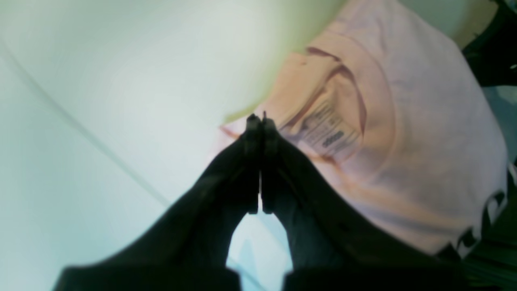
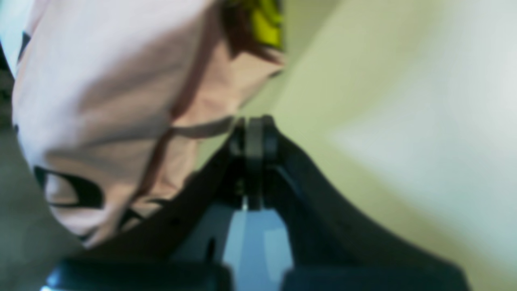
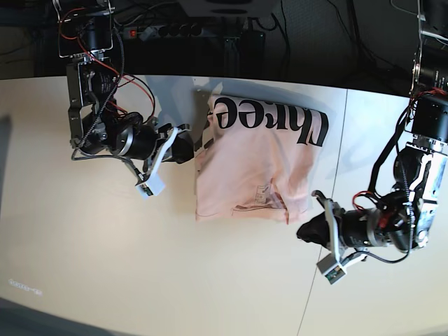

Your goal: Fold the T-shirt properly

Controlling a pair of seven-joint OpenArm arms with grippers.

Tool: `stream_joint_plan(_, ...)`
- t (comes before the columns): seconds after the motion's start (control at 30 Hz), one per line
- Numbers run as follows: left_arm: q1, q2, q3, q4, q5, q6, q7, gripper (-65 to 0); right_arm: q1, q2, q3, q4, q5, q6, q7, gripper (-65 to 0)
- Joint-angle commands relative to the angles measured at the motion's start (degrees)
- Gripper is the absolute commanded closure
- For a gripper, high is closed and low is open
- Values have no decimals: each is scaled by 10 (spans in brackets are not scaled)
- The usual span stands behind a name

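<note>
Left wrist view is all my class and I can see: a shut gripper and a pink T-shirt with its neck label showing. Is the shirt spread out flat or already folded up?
Observer: The base view shows the T-shirt folded into a rough rectangle on the table.
Operator: Is any print showing?
Observer: Yes, big black lettering runs along its far edge.
Operator: Where is the other gripper?
Observer: The right gripper sits shut at the shirt's opposite side edge, near the lettering; whether it pinches cloth I cannot tell.
Operator: And ours?
Observer: The left gripper is beside the shirt's near corner.
</note>
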Motion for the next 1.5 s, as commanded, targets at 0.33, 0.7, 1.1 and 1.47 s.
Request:
stream_joint_plan(0.33, 206, -104, -209, 130, -89, -13, 33, 0, -156, 80, 85, 152, 44, 30, -5, 0)
stream_joint_plan(0.7, 513, -88, -312, 186, -21, -13, 5, 0, -422, 82, 191, 222, 88, 31, -15, 0)
stream_joint_plan(1.1, 606, 52, -309, -36, 220, 10, -238, 0, -560, 64, 195, 83, -25, 21, 104, 0)
stream_joint_plan(1.47, 313, 149, -174, -562, 343, 171, -392, 0, -234, 62, 195, -493, -102, 3, 172, 0)
